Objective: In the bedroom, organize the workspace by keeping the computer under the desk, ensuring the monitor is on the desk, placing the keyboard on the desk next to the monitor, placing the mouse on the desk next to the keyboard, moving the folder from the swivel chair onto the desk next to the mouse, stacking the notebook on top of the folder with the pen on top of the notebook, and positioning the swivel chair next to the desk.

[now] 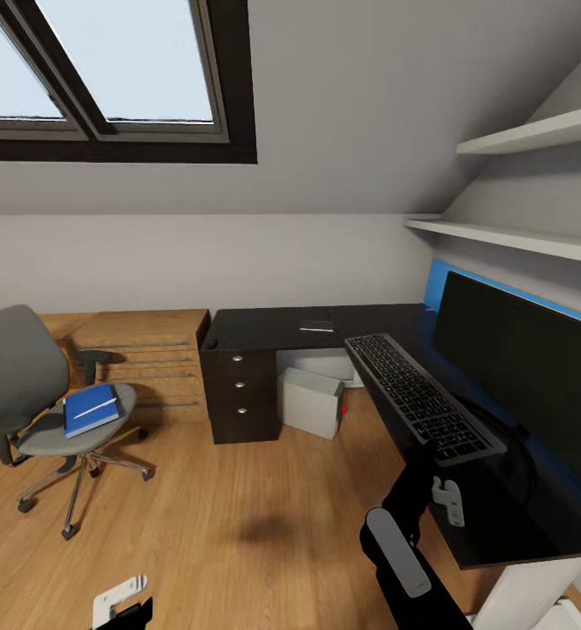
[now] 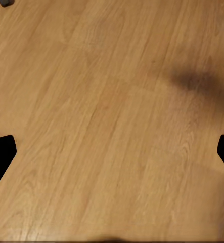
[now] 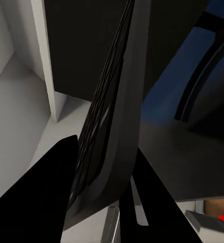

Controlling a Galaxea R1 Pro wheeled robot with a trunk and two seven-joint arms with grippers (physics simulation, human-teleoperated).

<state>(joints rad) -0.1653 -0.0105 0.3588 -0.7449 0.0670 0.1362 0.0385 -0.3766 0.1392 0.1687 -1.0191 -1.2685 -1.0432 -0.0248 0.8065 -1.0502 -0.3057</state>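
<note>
On the bench (image 1: pixel 264 328), right tool (image 3: pixel 104 174) grips keyboard (image 1: pixel 422 398) beside monitor (image 1: pixel 522 376); left tool (image 2: pixel 112 152) released above floor (image 2: pixel 101 101); computer (image 1: pixel 311 401) underneath.

No readable text; keyboard (image 1: pixel 422 398) key lettering too small.

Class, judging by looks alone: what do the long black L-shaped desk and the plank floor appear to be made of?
The black L-shaped desk looks like glossy lacquered board or laminate: its top mirrors the blue wall strip. The plank floor looks like warm, satin-finished wood or wood-look laminate, with visible grain and seams.
</note>
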